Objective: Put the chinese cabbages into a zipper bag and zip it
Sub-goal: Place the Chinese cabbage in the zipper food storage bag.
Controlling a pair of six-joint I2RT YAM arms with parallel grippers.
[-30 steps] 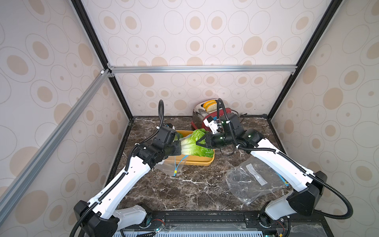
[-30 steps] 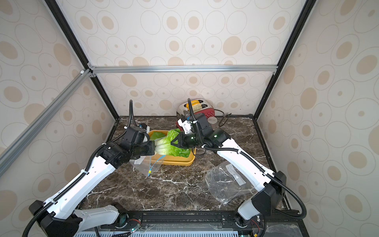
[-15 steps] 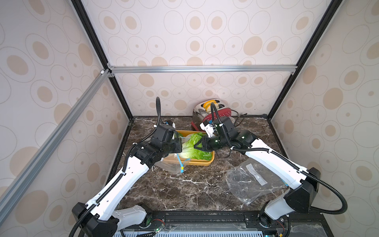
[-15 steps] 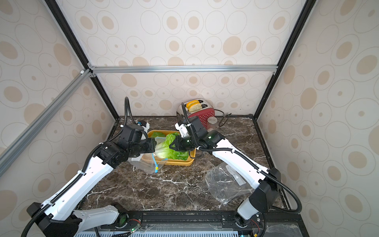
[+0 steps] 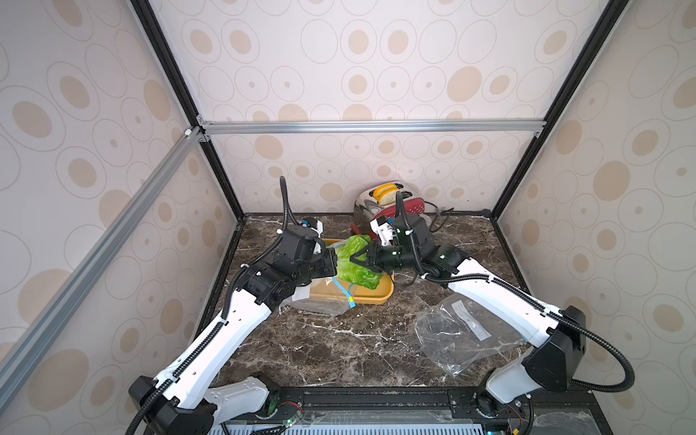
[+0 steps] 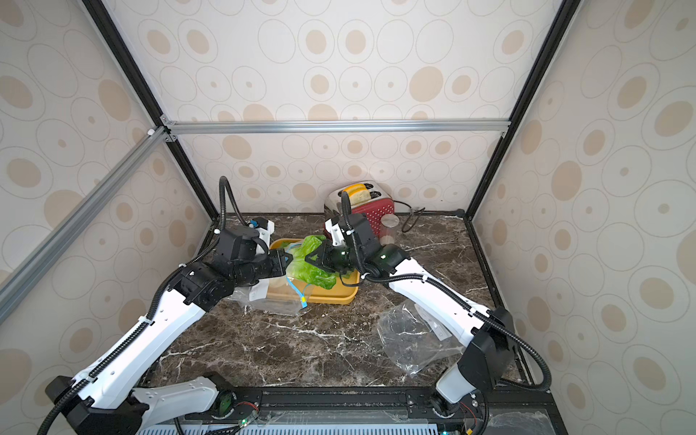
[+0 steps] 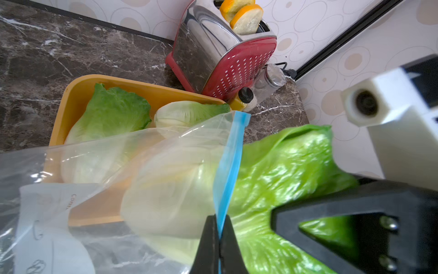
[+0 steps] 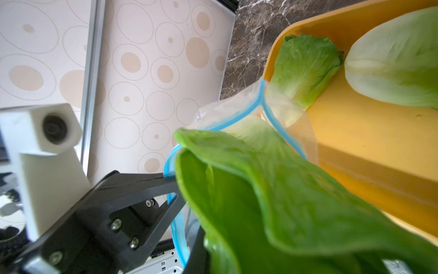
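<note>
My left gripper (image 7: pixel 219 219) is shut on the blue zip rim of a clear zipper bag (image 7: pixel 233 154), holding its mouth up over the front of the yellow tray (image 5: pixel 376 297). My right gripper (image 5: pixel 356 260) is shut on the green leaf end of one chinese cabbage (image 7: pixel 284 170). That cabbage's pale base is inside the bag mouth and its leaves stick out. The two grippers face each other, almost touching, in both top views. Two more cabbages (image 7: pixel 111 113) (image 7: pixel 189 112) lie in the tray. In the right wrist view the held leaf (image 8: pixel 284 189) hides most of my right fingers.
A red and chrome toaster (image 5: pixel 380 203) with bread slices stands against the back wall, with a glass shaker (image 7: pixel 267 83) and a small black-capped bottle (image 7: pixel 244 97) beside it. A second clear bag (image 5: pixel 452 339) lies crumpled on the marble under my right arm.
The held cabbage's white base, visible between the grippers a second ago, has gone into the bag. My left gripper has shifted slightly toward the back and my right one slightly to the left, and the gap between them has closed.
</note>
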